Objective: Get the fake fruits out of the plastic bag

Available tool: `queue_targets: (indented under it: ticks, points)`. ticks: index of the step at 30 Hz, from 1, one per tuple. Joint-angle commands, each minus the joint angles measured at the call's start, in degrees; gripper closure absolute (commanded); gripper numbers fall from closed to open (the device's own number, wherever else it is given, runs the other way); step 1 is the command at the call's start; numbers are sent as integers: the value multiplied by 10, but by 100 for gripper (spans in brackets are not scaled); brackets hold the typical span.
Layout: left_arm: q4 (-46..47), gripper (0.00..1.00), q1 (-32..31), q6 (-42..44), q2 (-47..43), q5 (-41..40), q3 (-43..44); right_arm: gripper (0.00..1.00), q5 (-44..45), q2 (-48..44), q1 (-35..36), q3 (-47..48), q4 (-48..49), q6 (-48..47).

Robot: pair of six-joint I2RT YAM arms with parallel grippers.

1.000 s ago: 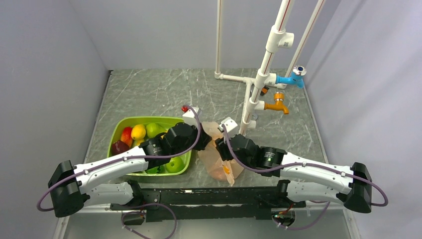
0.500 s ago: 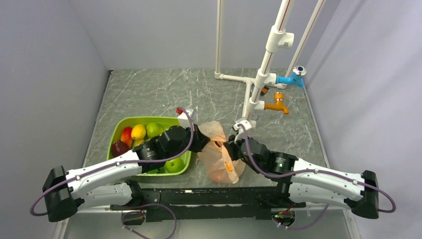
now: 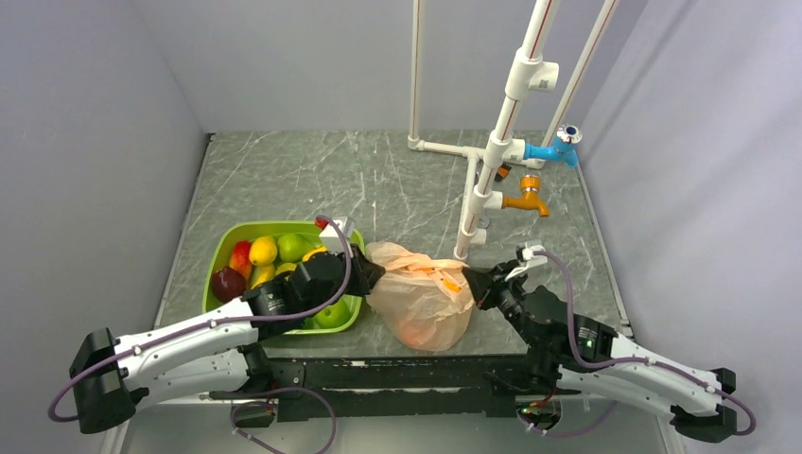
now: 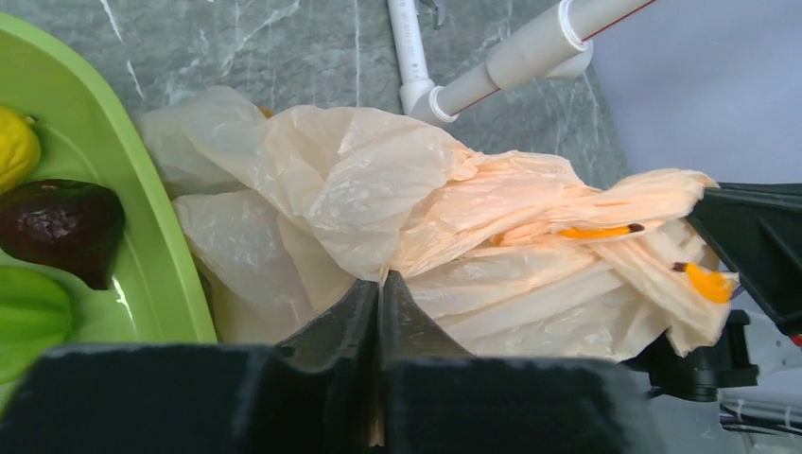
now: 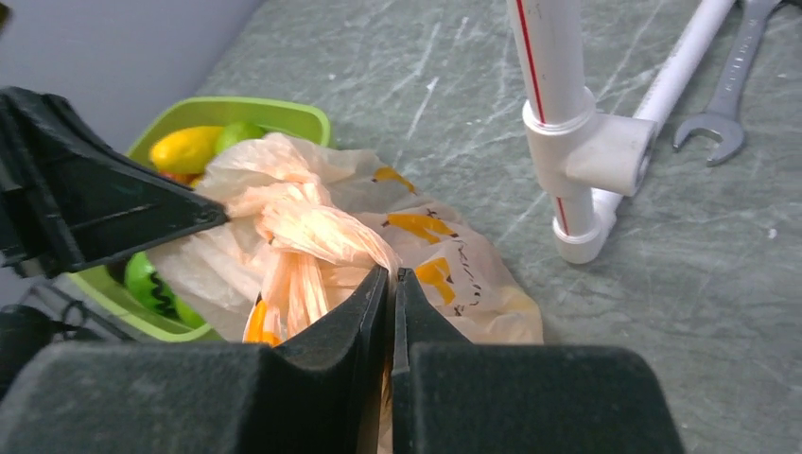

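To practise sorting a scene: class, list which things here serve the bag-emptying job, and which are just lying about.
Job: plastic bag; left end effector and right end effector, both pinching it.
Lying about: green tub of fruit; white pipes; wrench; blue tap; orange tap.

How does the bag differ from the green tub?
The bag is thin, crinkled, translucent peach; the tub is rigid, opaque green. The bag is pinched by the left gripper and right gripper; the tub is ungripped. The tub's fruit shows openly; the bag's contents show only dimly. Both rest side by side on the table.
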Motion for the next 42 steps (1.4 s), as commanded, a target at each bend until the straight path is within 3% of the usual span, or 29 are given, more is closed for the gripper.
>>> queue_targets:
  ticks: [1,5,8,13,17,23,26,35,37,39,42]
  points:
    - [-3,78,6,56,2,36,34,100,40,46,-4,16,8,-26]
    - [-68,39,6,103,23,51,119,100,38,92,-5,38,-5,-17]
    - [-124,18,5,157,54,51,212,100,-4,93,-5,35,13,-40]
    - [-205,11,6,260,157,58,346,100,2,69,-5,32,-8,-32]
    - [-266,9,16,276,256,86,433,100,-4,46,-4,30,-18,-28]
    - [-269,6,16,267,325,108,443,100,-6,41,-4,34,-40,-11]
    - [-243,10,16,255,317,106,408,100,-12,30,-5,30,-44,-7]
    - [-188,38,16,221,290,128,331,100,-8,51,-5,41,-46,-17]
    - [-175,54,16,221,285,129,319,100,-11,48,-4,36,-43,-19]
    - [-174,77,16,223,276,112,316,100,-7,44,-4,30,-46,-11]
    - [-186,93,17,226,258,67,327,100,9,42,-4,29,-54,10]
